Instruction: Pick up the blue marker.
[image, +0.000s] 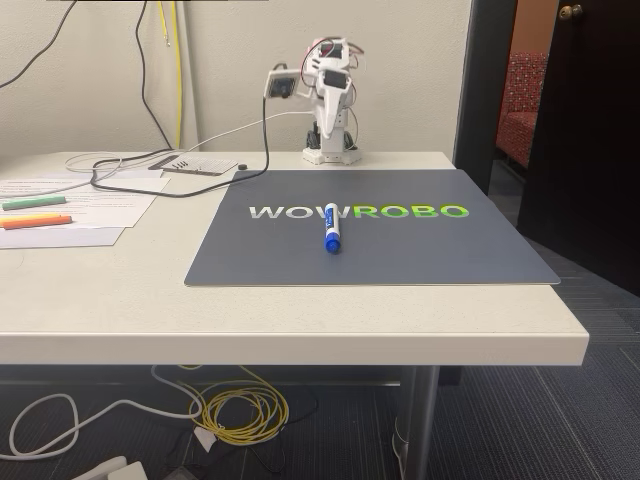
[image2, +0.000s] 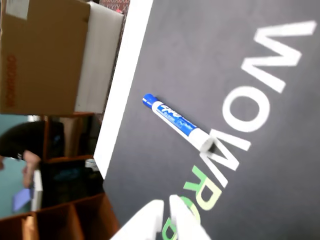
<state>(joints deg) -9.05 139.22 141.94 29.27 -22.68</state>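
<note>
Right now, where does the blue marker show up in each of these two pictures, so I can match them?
Fixed view: the blue marker lies near the middle of the dark mat, just below the WOWROBO lettering, blue cap toward the camera.
Wrist view: the blue marker lies slanted in the middle of the picture, blue cap at upper left, above the pincer.
Shared landmark: the WOWROBO lettering, which the marker's white end touches.

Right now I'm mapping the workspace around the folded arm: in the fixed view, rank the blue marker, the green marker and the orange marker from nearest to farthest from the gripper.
Gripper sits folded at the table's back.
1. blue marker: on the grey mat, centre, below the lettering.
2. green marker: far left, on the papers.
3. orange marker: far left, just in front of the green one.
</note>
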